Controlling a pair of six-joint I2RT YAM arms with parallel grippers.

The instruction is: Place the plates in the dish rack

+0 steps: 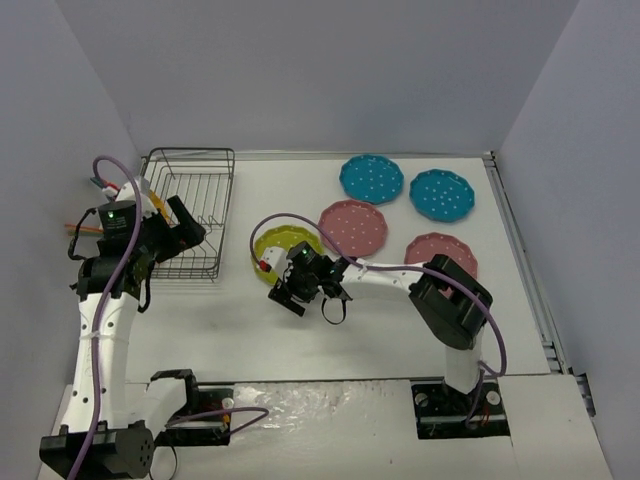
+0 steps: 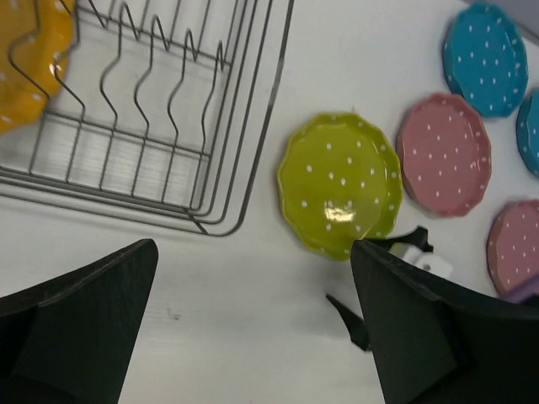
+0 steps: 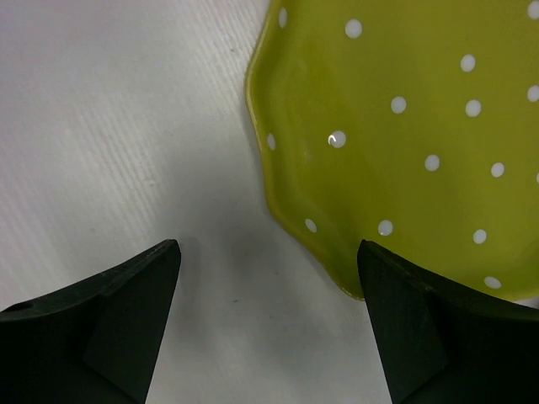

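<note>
Fetching the yellow-green plate: right gripper, jaws spread, must next straddle the rim just ahead, to its right

Looks like a robotics lab test cell rather than a home kitchen. Shows a bare white table boxed in by plain grey panels at nine, twelve and three o'clock. Holds two robot arms bolted down at six o'clock, the left arm and the right arm, each trailing a purple cable. Sets kitchenware straight on the tabletop: a black wire dish rack at ten o'clock and dotted plates lying flat toward one and two o'clock.
</note>
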